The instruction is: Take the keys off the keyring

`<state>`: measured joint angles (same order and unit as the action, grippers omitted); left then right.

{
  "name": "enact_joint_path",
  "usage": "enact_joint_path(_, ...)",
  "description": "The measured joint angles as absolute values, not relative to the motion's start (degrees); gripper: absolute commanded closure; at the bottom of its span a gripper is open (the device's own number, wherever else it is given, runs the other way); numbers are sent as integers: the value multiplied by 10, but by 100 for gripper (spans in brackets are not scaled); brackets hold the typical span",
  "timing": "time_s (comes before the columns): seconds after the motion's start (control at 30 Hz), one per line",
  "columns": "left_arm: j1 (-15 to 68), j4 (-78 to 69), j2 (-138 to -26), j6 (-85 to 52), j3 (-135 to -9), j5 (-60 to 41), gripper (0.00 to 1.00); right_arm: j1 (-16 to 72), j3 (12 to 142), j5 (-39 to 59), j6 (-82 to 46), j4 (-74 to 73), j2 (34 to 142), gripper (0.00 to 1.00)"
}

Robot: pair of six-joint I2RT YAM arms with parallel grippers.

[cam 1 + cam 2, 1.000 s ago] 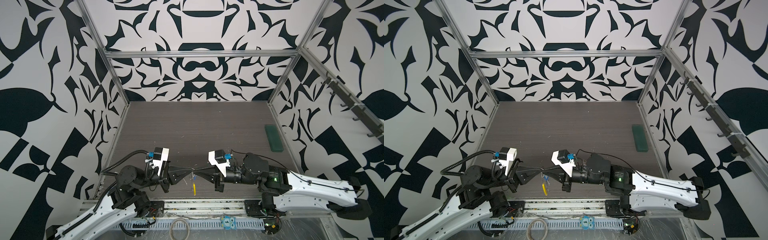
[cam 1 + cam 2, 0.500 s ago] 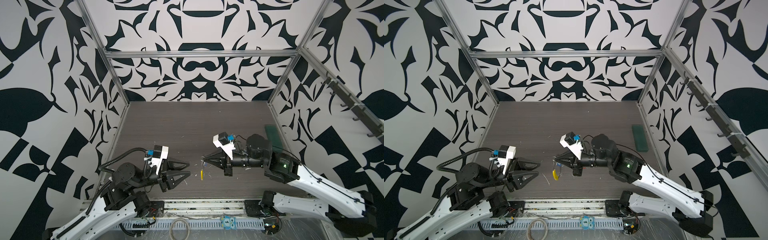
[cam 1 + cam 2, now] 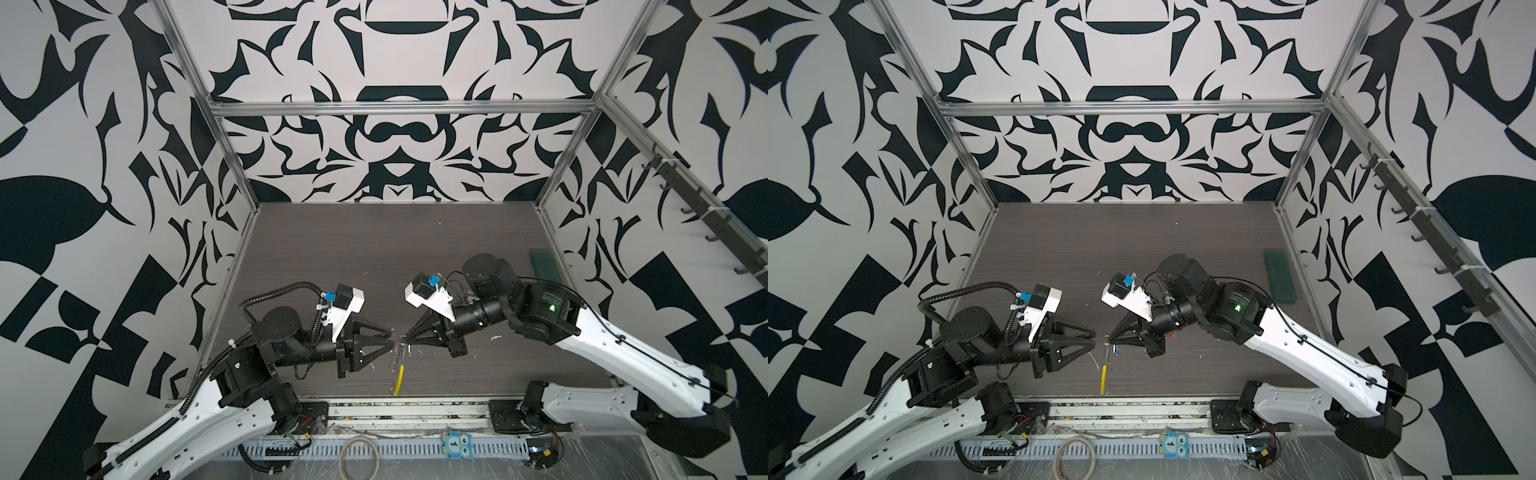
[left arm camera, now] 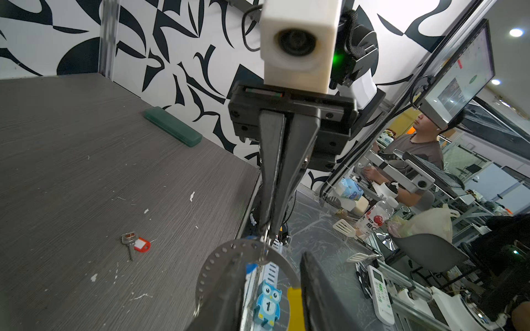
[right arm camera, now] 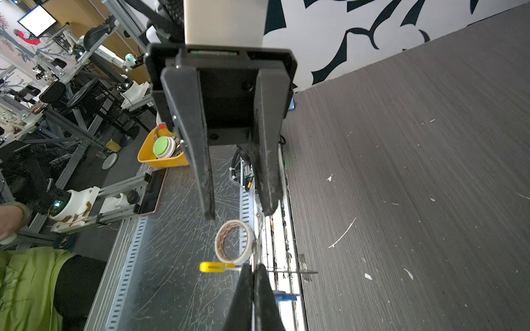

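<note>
Currently both arms meet low over the front middle of the table [image 3: 374,249], tips facing each other, close but apart.

Entry, right gripper [image 3: 408,341]: jaws fully together. The left wrist view shows its tips pinching the small metal ring [image 4: 265,233] at the top of the keyring [image 4: 213,256]. The keyring is a thin grey band with a row of holes. It hangs free below the pinch, clear of the table, with the yellow section [image 4: 294,298] at its low end. Both top views show that yellow section as a short strip hanging under the tips.

Entry, left gripper [image 3: 391,336]: jaws partway apart, nothing between them. The right wrist view shows a clear gap between its two fingers [image 5: 200,172]. Its tips sit just beside the hanging band. I cannot tell whether a finger touches it.

Entry, blue key tag [image 4: 251,268]: hangs at the band just under the pinch, mostly hidden behind it. It appears edge-on in the right wrist view.

Entry, red key tag [image 4: 142,244]: off the keyring, lying flat on the table against a metal key [image 4: 129,243], well apart from the hanging band.

Other items: green case [image 3: 542,264] along the table's right edge, well behind the grippers. Tape roll [image 5: 233,242] on the metal bench in front of the table.
</note>
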<state>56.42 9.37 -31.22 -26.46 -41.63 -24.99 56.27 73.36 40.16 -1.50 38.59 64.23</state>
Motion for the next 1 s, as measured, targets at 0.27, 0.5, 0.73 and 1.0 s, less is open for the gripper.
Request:
enact_joint_path(0.27,564,95,-346,-260,-430,-262,74,563,741,414,-11,397,648,100)
enact_joint_path(0.5,564,102,-368,-254,-437,-277,82,563,741,419,-11,396,656,100)
enact_joint_path(0.73,564,104,-372,-253,-441,-288,82,563,741,419,-11,396,657,100)
enact_joint_path(1.0,564,105,-382,-253,-441,-295,89,563,741,420,-13,397,657,100)
